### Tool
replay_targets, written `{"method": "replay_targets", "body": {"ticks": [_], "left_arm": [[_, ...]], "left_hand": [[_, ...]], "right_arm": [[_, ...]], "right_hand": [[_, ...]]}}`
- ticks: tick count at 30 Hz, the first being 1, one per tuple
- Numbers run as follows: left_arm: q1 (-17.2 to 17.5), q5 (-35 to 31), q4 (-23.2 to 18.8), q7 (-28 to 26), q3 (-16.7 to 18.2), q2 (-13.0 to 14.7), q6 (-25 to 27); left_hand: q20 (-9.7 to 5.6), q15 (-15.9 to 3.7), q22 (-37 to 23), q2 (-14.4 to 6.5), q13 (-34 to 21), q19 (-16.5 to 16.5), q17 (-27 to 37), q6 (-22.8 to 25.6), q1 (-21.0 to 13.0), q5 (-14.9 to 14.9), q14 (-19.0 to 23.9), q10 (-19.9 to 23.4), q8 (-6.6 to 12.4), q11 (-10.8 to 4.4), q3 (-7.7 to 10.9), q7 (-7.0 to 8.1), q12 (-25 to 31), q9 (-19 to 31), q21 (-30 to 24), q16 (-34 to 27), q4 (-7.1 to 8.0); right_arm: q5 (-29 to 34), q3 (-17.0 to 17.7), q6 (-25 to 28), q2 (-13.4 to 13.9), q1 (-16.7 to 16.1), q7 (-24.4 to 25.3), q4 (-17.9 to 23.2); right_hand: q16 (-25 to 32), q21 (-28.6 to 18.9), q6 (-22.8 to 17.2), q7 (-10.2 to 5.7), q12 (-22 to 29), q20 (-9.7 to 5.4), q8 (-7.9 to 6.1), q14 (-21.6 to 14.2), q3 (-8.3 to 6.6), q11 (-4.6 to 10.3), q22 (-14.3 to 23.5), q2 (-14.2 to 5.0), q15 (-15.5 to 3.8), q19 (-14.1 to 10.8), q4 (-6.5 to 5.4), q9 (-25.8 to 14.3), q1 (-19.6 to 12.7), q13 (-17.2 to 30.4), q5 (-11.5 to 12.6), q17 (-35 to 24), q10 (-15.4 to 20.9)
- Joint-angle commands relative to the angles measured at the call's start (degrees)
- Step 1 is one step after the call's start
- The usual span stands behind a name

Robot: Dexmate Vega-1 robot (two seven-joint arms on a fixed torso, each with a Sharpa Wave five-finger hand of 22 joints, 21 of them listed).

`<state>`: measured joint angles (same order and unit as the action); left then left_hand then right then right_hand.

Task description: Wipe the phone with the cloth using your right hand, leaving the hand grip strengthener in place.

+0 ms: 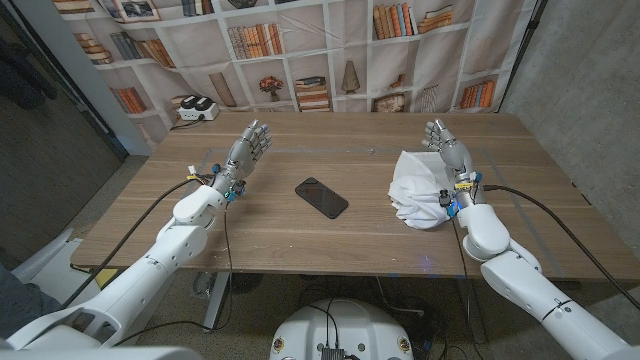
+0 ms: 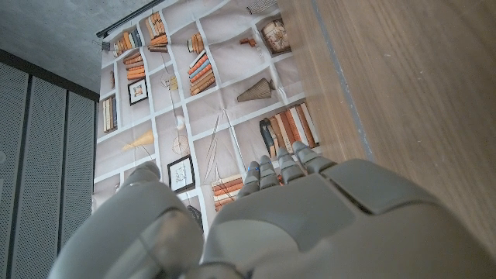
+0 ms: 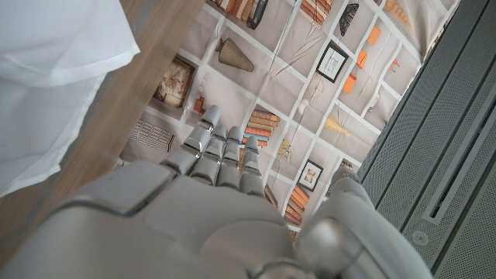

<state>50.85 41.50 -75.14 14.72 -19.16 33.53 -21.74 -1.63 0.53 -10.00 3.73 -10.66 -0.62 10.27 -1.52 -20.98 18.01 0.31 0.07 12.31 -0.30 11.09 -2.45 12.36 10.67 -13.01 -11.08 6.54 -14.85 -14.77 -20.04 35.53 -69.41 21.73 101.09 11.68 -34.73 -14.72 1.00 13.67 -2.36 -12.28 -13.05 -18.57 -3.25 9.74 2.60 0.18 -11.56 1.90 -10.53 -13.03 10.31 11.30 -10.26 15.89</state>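
Observation:
A black phone (image 1: 321, 197) lies face up at the middle of the wooden table (image 1: 330, 250). A crumpled white cloth (image 1: 416, 190) lies to its right; the same cloth (image 3: 54, 70) fills a corner of the right wrist view. My right hand (image 1: 447, 146) stands just right of the cloth, fingers stretched and apart, holding nothing. My left hand (image 1: 246, 151) stands left of the phone, well apart from it, fingers extended and empty. Both hands show from behind in their wrist views, the left hand (image 2: 302, 217) and the right hand (image 3: 194, 201), with fingers pointing toward the backdrop.
A white and black device (image 1: 196, 109) sits at the table's far left corner. A bookshelf-print backdrop (image 1: 300, 50) hangs behind the table. A black cable (image 1: 545, 205) runs along my right arm over the table's right side.

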Motion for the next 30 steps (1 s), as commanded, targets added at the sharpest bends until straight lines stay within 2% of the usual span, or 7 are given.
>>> {"method": "replay_targets", "body": {"ticks": [1,16,30], "left_arm": [[0.8,-0.3,-1.4,0.0,-0.2,0.3,-0.3],[1.0,-1.1,-2.1,-0.2,-0.8,0.3,-0.6],[1.7,-2.0,-4.0,-1.3,-0.7,1.3,-0.6]], "left_hand": [[0.26,0.11,-0.3,0.1,-0.2,0.2,0.1,0.5,-0.5,0.3,0.3,0.5,0.21,-0.34,0.08,-0.29,0.2,0.2,0.3,-0.3,-0.34],[0.55,0.19,-0.3,0.0,-0.2,0.1,0.2,1.0,-0.8,0.3,0.6,0.8,0.17,-0.29,-0.03,-0.38,0.1,0.2,0.5,-0.3,-0.45],[0.7,0.15,-0.3,-0.2,-0.2,-0.1,0.2,1.2,-1.0,0.3,0.6,0.8,0.09,-0.42,-0.12,-0.41,0.0,0.2,0.7,-0.1,-0.51]], "right_arm": [[5.1,1.8,3.5,1.6,-2.7,2.8,2.8],[10.5,3.2,9.4,3.1,-4.8,6.3,5.8],[15.7,3.8,14.9,4.5,-7.5,9.1,9.7]], "right_hand": [[-0.1,0.2,-0.3,0.09,0.1,-1.01,0.18,-0.6,-0.27,-0.08,0.2,-0.15,-0.38,-0.9,0.41,-0.3,-0.8,0.3,0.2,-0.1,0.9],[-0.1,0.6,-0.7,-0.52,0.1,-1.16,0.22,-1.1,-0.57,0.25,0.2,-0.57,-0.59,-1.5,0.88,-0.3,-1.5,0.3,0.4,-0.1,1.4],[-0.3,1.1,-1.3,-0.33,0.0,-1.08,0.18,-0.9,-0.64,0.11,0.2,-0.69,-0.46,-1.5,1.13,-0.3,-1.8,0.3,0.4,-0.1,1.6]]}}
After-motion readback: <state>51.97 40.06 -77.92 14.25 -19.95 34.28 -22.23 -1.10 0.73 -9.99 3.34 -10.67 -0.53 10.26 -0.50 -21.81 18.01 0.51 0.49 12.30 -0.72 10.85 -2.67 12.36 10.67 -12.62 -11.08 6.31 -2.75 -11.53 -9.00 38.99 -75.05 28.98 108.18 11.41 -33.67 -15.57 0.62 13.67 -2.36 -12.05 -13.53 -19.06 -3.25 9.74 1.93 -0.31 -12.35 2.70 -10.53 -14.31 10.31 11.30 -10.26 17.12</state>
